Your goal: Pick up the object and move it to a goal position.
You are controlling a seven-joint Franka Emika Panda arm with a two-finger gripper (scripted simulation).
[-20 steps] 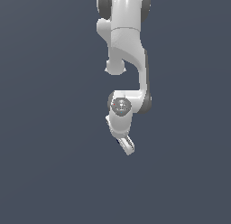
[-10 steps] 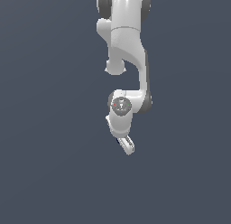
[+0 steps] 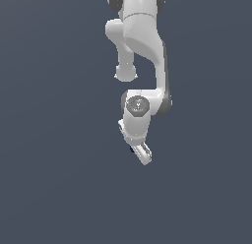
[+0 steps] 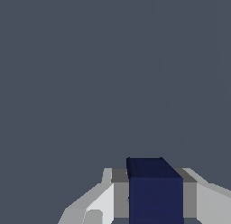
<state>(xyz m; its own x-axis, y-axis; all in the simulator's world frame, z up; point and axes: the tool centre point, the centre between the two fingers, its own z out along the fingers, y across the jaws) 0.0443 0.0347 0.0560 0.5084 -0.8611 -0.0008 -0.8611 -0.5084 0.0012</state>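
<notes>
Claw first, then: from the exterior view the gripper [image 3: 143,154] hangs at the bottom of the white arm [image 3: 142,51], tilted, its tips angled toward the exterior view's right, and tucked against its near edge there's just a sliver of dark navy, the object [image 3: 132,149], almost wholly hidden by the white fingers, so from here alone I couldn't swear how it's held; all around is flat grey, no marker for a goal that I can make out, and I can't tell how high off anything the hand is. Over to the wrist view and it's much plainer: the object [image 4: 155,191] shows as a dark navy block with flat faces and a crisp upper edge, sitting squarely between the grey pads [image 4: 120,191], one pad flush against each side, white finger bodies behind them, so the gripper [image 4: 155,198] is clamped on the block with no gap I can see. Now the worry, as I read it: the block stands proud of the pads, so the hold seems to be on its lower part only, and with the hand tilted as it is, a sharp swing or a quick stop could let it pivot or slide out between the pads; and with no goal in sight in either view, letting go too early would drop it short
</notes>
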